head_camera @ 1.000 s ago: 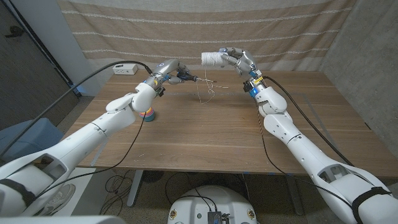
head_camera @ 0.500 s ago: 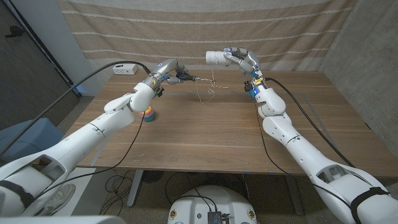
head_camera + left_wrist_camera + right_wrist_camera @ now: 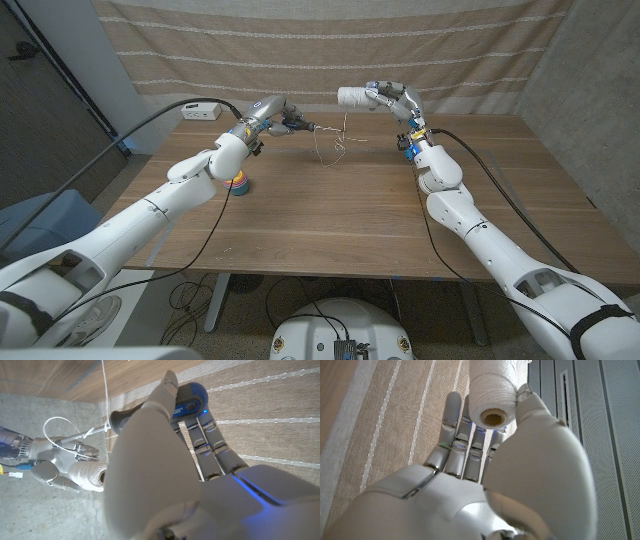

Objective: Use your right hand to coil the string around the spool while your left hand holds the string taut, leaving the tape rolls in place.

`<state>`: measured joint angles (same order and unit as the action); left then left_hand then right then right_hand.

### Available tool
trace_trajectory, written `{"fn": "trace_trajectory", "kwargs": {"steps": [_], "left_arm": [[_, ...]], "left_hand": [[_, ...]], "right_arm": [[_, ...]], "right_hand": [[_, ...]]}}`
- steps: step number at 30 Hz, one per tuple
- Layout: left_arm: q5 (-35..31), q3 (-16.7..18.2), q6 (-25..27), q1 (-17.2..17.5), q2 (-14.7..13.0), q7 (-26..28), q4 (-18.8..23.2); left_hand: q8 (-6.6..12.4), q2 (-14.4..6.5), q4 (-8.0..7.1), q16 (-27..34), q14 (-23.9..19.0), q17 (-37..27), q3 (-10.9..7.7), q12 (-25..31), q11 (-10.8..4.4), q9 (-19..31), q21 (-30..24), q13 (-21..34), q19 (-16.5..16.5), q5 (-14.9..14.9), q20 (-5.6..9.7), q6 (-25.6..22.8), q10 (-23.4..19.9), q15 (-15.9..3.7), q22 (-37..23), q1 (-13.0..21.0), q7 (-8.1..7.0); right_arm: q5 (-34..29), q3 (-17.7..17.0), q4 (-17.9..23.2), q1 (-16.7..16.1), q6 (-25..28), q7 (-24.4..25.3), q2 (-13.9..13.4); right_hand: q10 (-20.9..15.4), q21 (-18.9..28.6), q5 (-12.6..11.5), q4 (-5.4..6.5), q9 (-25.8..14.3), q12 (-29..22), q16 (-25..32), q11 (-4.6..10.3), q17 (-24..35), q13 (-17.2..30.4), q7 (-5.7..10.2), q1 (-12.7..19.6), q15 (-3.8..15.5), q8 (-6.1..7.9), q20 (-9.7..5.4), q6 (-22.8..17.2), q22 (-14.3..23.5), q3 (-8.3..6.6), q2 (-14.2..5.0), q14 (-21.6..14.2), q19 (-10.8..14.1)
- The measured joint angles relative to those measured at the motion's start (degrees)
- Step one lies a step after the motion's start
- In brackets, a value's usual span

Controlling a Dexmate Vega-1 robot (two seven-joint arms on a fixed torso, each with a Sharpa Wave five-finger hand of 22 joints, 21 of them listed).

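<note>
The spool (image 3: 353,96) was white and fat with wound string. It was up in the air above the far side of the bench (image 3: 340,215), lying sideways. The right robot hand (image 3: 392,98) gripped it between thumb and fingers. The string (image 3: 330,147) ran from the spool across to the left robot hand (image 3: 278,113), and a loose loop of it hung down between the two hands toward the bench. The left robot hand gripped a screwdriver with the string wound on its shaft. A stack of colored tape rolls (image 3: 238,183) sat on the bench beside the left arm. A small white box (image 3: 201,112) lay at the far left corner.
</note>
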<state>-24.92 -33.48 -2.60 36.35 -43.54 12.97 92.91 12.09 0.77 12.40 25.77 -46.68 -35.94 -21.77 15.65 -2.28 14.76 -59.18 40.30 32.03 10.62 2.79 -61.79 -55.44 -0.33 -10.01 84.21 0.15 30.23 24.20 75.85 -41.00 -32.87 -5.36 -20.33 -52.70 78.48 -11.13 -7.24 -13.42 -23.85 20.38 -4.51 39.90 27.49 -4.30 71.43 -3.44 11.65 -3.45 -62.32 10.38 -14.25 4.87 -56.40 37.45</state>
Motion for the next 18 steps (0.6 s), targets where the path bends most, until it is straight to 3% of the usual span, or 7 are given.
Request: {"fn": "trace_trajectory", "kwargs": {"steps": [13, 16, 17, 18], "left_arm": [[-3.3, -2.2, 5.4, -1.0, -0.2, -4.2, 1.6], [-3.7, -2.7, 6.8, -1.4, -0.2, -5.3, 2.0], [-3.9, -2.9, 7.4, -1.4, -0.3, -5.9, 2.1], [-3.9, -3.0, 7.4, -1.5, -0.3, -5.9, 2.2]], "left_hand": [[-0.19, 0.0, 0.0, -0.3, 0.0, -0.8, 0.0, -0.3, -0.22, -0.3, 0.0, 0.0, 0.0, -0.1, 0.0, 0.0, -0.2, 0.0, 0.0, 0.0, 0.0], [-0.24, 0.0, 0.0, -0.2, 0.0, -0.8, 0.0, -0.4, -0.21, -0.3, 0.0, 0.0, 0.0, -0.2, 0.0, 0.0, -0.2, 0.0, 0.0, 0.0, 0.0], [-0.34, 0.0, 0.0, -0.2, 0.0, -0.8, 0.0, -0.4, -0.21, -0.3, 0.0, 0.0, 0.0, -0.1, 0.0, 0.0, -0.2, 0.0, 0.0, 0.0, 0.0], [-0.35, 0.0, 0.0, -0.2, 0.0, -0.8, 0.0, -0.4, -0.21, -0.3, 0.0, 0.0, 0.0, 0.0, 0.0, 0.0, -0.2, 0.0, 0.0, 0.0, 0.0]], "right_arm": [[-9.8, 1.0, 5.0, -1.5, 4.9, 7.1, -4.5], [-12.1, 1.0, 5.0, -1.5, 6.6, 8.3, -4.5], [-12.8, 1.6, 7.6, -1.8, 7.3, 8.6, -6.5], [-13.8, 1.6, 7.6, -1.8, 8.3, 9.0, -6.5]], "right_hand": [[0.0, 0.5, 0.1, -0.1, 0.0, 0.0, -0.1, -0.03, 0.0, 0.0, 0.0, 0.0, -0.22, 0.0, 0.01, 0.0, 0.0, -0.16, 0.0, -0.2, 0.0], [-0.1, 0.5, 0.1, -0.1, 0.1, 0.2, -0.1, -0.12, 0.0, 0.0, 0.0, 0.0, -0.22, 0.0, 0.01, 0.0, 0.0, -0.16, 0.0, -0.2, 0.0], [-0.2, 0.5, 0.1, -0.1, 0.1, 0.2, -0.1, -0.21, 0.0, 0.0, 0.0, 0.0, -0.22, 0.0, 0.01, 0.0, 0.0, -0.16, 0.0, -0.2, 0.0], [-0.2, 0.5, 0.1, -0.1, 0.1, 0.2, -0.1, -0.21, 0.0, 0.0, 0.0, 0.0, -0.22, 0.0, 0.0, 0.0, 0.0, -0.16, 0.0, -0.2, 0.0]]}}
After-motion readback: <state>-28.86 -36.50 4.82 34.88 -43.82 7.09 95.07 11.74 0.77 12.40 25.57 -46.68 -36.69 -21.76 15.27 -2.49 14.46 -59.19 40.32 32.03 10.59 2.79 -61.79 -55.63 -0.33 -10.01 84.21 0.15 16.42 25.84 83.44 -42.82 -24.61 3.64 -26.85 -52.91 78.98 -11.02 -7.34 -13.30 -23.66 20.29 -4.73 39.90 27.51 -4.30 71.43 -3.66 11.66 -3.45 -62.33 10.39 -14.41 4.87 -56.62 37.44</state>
